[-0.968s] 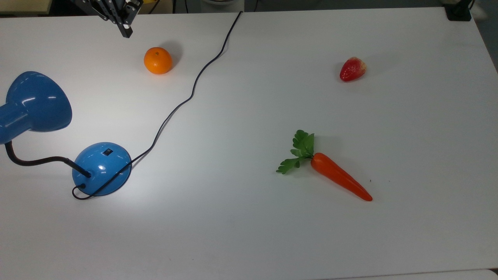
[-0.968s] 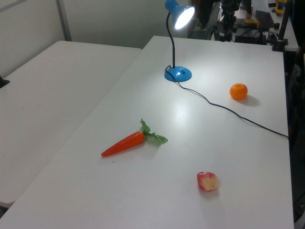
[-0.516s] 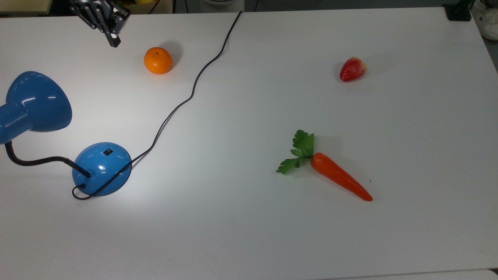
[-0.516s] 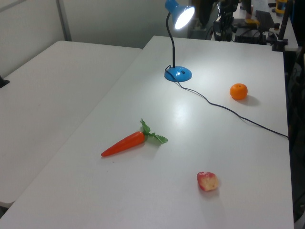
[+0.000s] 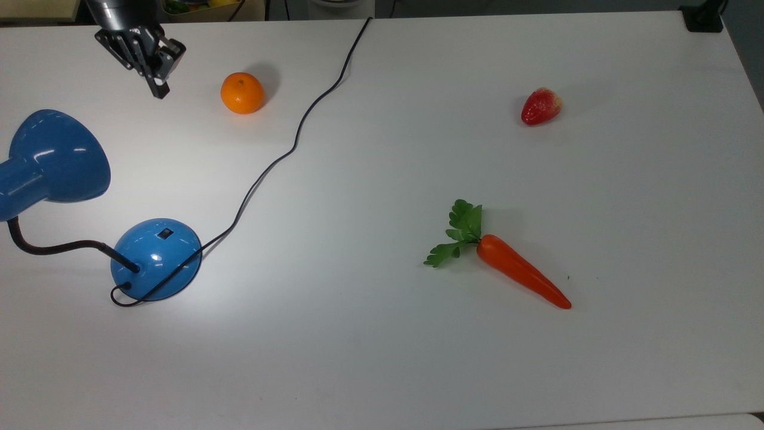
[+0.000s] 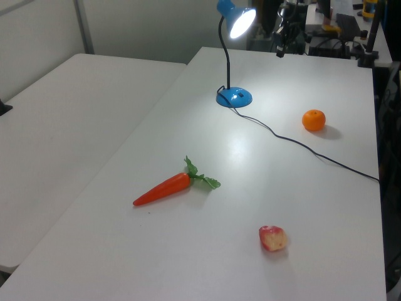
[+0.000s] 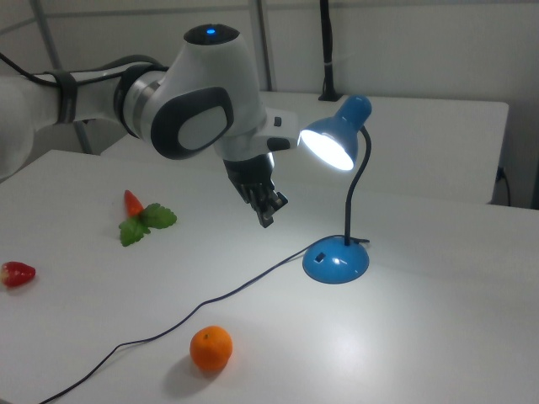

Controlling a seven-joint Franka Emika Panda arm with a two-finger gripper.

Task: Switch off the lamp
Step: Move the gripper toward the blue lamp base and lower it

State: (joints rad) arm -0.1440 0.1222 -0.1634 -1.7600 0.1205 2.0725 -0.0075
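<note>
The blue lamp stands at the top view's left, with its bell shade point(image 5: 57, 156) over the table and its domed base point(image 5: 156, 258) carrying a small black switch point(image 5: 165, 233). It is lit: the shade point(image 7: 333, 143) glows and brightens the table around the base point(image 7: 336, 262). The lit lamp point(image 6: 237, 22) stands at the far end in the left view. My gripper point(image 5: 159, 91) hangs above the table, beyond the shade and well short of the base, with its fingers shut on nothing. In the right view the gripper point(image 7: 268, 217) points down to the left of the lamp.
The black cord point(image 5: 286, 152) snakes from the base to the far table edge. An orange point(image 5: 242, 92) lies just to the right of the gripper in the top view. A strawberry point(image 5: 541, 106) and a carrot point(image 5: 520, 278) lie on the top view's right.
The gripper has moved toward the top view's left and lower in that view, away from the far table edge and closer to the lamp shade. The lamp stays lit.
</note>
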